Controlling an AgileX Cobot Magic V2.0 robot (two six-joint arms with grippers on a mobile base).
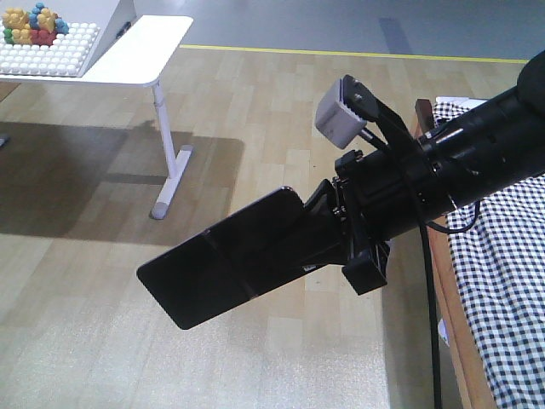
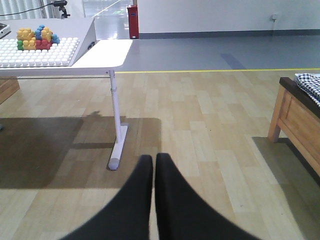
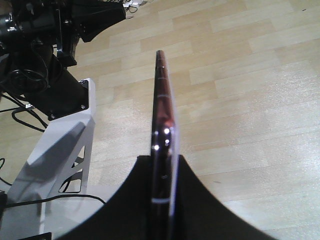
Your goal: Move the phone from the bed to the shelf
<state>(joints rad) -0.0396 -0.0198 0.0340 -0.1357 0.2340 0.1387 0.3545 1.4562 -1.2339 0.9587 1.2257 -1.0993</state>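
In the front view, the long glossy black phone (image 1: pixel 221 264) hangs in the air over the wooden floor, tilted down to the left. My right gripper (image 1: pixel 317 228) is shut on its right end. The right wrist view shows the phone (image 3: pixel 161 100) edge-on, pinched between the two black fingers of the right gripper (image 3: pixel 163 167). The bed (image 1: pixel 502 281), with checked bedding and a brown wooden frame, lies at the right edge behind the arm. In the left wrist view, my left gripper (image 2: pixel 153 162) is shut on nothing above the floor. The shelf is out of view.
A white table (image 1: pixel 145 51) stands at the far left and carries a white studded board with coloured blocks (image 1: pixel 34 30). Its white leg and foot (image 2: pixel 117 140) rest on the floor ahead of the left gripper. The bed corner (image 2: pixel 295 112) shows at right. The robot's base (image 3: pixel 55 145) is at left in the right wrist view.
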